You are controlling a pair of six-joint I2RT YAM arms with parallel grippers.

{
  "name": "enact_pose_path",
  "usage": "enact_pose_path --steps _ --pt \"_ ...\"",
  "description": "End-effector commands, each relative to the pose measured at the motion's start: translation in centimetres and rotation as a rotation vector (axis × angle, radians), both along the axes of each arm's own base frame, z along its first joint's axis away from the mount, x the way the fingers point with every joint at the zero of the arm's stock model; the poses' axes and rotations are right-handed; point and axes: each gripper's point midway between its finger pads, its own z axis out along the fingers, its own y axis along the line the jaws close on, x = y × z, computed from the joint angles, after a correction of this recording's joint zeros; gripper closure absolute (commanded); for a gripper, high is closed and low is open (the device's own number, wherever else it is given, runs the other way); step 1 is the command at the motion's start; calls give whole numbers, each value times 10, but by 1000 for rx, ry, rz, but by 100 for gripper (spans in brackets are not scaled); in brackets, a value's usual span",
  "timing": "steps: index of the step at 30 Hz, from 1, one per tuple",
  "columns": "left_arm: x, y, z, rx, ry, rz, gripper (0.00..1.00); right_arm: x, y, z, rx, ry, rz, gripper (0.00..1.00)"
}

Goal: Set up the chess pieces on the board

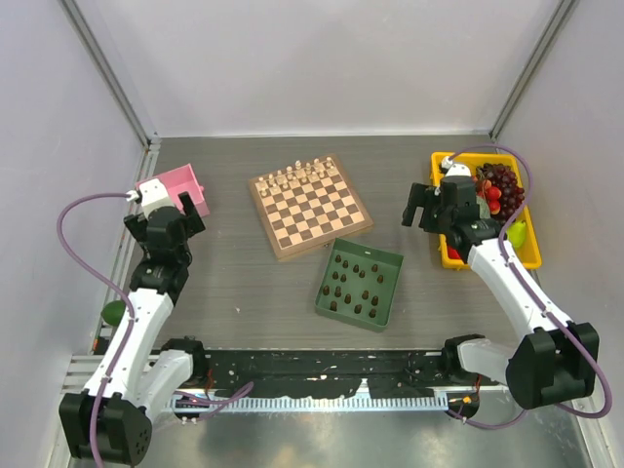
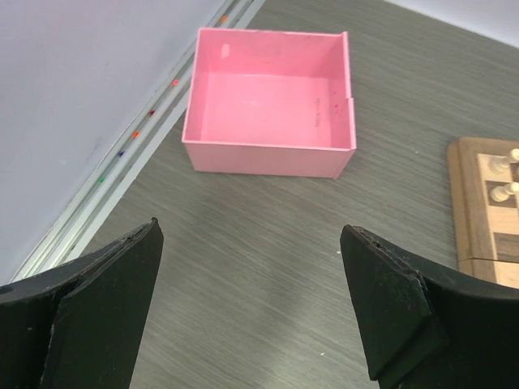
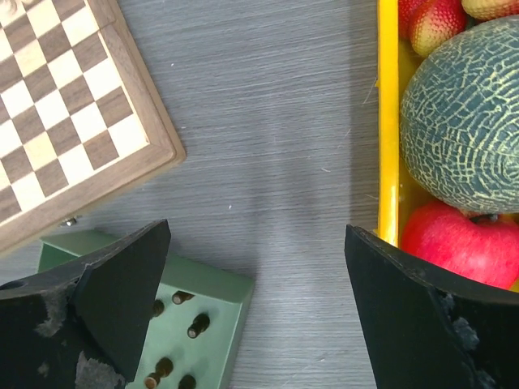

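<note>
Woodgrain in grey runs across the counter [image 1: 244,283], and the chessboard [image 1: 310,206] lies at a slant near its middle. Pale cream chessmen [image 1: 297,176] line the two ranks along the board's far edge. The dark brown chessmen [image 1: 356,283] are all in the green tray [image 1: 370,250], spread in loose rows. The tray sits just beside the board's near right corner; whether the two touch cannot be told.

The left tool [image 2: 250,231] is spread wide with nothing between its fingers. It hangs over bare counter, facing the open pink box [image 2: 268,154], which stands at the left by the wall rail, well apart from the board.

The right tool [image 3: 258,231] is also spread wide and holds nothing. It is above the strip of counter between the board and the yellow bin [image 3: 388,121]. One finger overlaps the tray's corner in the wrist view. The bin holds a netted melon [image 3: 466,121], a red apple [image 3: 458,243] and dark grapes [image 1: 502,180].
</note>
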Motion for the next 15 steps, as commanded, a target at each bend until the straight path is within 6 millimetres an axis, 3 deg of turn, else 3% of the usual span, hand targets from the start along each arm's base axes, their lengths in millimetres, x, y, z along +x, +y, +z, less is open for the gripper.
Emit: enact_pose_path --steps 1,3,8,10,15 --pt "-3 13 22 -32 -34 116 1 8 -2 41 65 -119 -70 5" --pt "-2 5 25 -28 2 55 1 7 4 43 73 -127 -26 4" --pt "-17 -12 15 -89 133 -24 1 0 51 46 197 -99 227 4" --pt "-20 -18 15 -80 164 -77 1 -2 59 42 219 -55 259 4" --pt "-27 -35 21 -101 163 -192 1 -7 49 36 164 -9 200 5"
